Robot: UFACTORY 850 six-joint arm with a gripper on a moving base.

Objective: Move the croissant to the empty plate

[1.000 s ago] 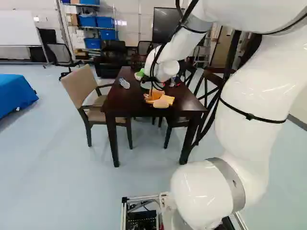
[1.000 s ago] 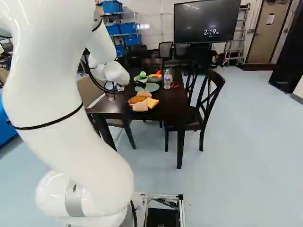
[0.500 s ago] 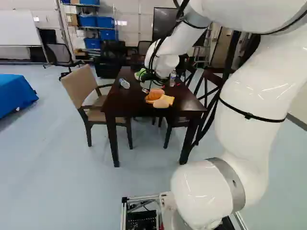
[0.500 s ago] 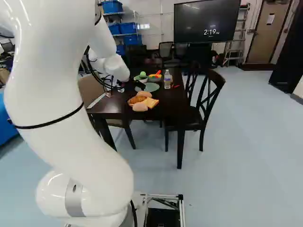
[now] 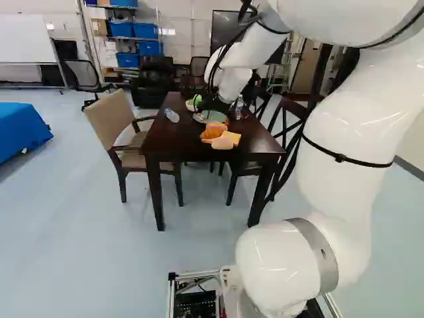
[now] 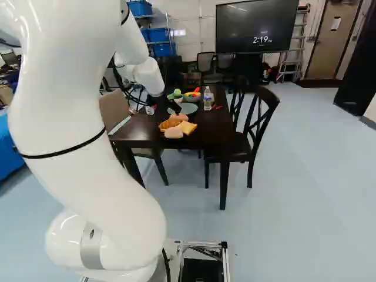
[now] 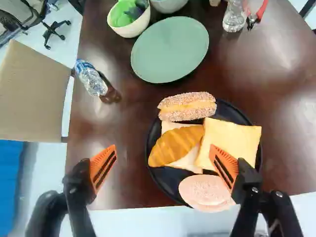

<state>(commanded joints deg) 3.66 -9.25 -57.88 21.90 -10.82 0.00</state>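
Note:
In the right base view my gripper shows dark in front of the green plate. The wrist view has the gripper wide open, nothing held. Ahead of its fingers the croissant lies on bread slices on a black plate, nearer the finger with the orange pad that reaches over this plate. The other finger is over bare table. Beside the croissant are a seeded bun, a yellow-topped bread slice and a pink round piece. Farther ahead, the green plate is empty.
On the dark table stand a bowl with green items, a second bowl and an upright bottle. Another bottle lies near the table edge, beside a tan chair. Dark chairs line the other side.
The arm's wrist has swung and tilted above the table, uncovering more of the green plate in the left base view. The base and the food have not moved.

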